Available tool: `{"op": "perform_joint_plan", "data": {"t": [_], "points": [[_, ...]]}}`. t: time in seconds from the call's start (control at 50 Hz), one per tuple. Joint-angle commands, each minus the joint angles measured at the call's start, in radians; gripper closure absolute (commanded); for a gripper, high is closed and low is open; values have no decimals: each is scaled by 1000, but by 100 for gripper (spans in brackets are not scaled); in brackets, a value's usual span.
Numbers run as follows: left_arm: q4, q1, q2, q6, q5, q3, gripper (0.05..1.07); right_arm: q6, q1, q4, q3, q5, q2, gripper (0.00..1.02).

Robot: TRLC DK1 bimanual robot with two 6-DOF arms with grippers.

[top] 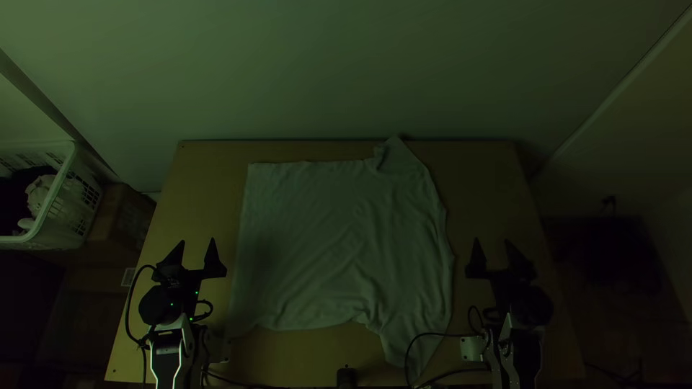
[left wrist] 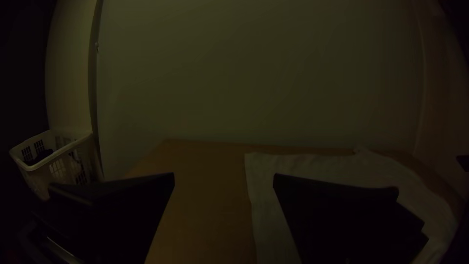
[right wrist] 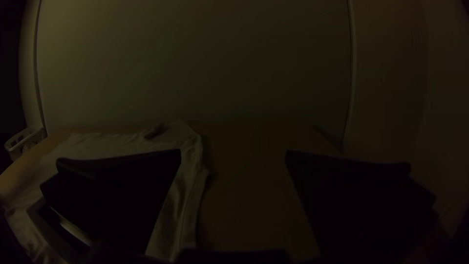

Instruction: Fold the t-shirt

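Pale t-shirt (top: 317, 230) lies spread on the desk (top: 490, 180) | left fingers (top: 214, 262) apart, beside its straight side | right fingers (top: 476, 262) apart, beside its other side, nearer both sleeves (top: 413, 347)

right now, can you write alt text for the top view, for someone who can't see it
A pale t-shirt lies spread, slightly rumpled, on a wooden table, between two open black grippers, left and right.
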Motion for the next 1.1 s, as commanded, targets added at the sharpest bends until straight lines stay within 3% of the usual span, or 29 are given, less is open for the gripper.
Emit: {"op": "perform_joint_plan", "data": {"t": [0.0,0.9,0.96,1.08], "points": [[-44,3,-7,16,3,-37,10,16,1,-12,-9,1,2,4],[-44,3,-7,16,3,-37,10,16,1,-12,-9,1,2,4],[-44,3,-7,16,3,-37,10,48,12,-12,-9,1,2,4],[-45,-5,-7,13,3,-37,10,48,39,-12,-9,1,2,4]]}}
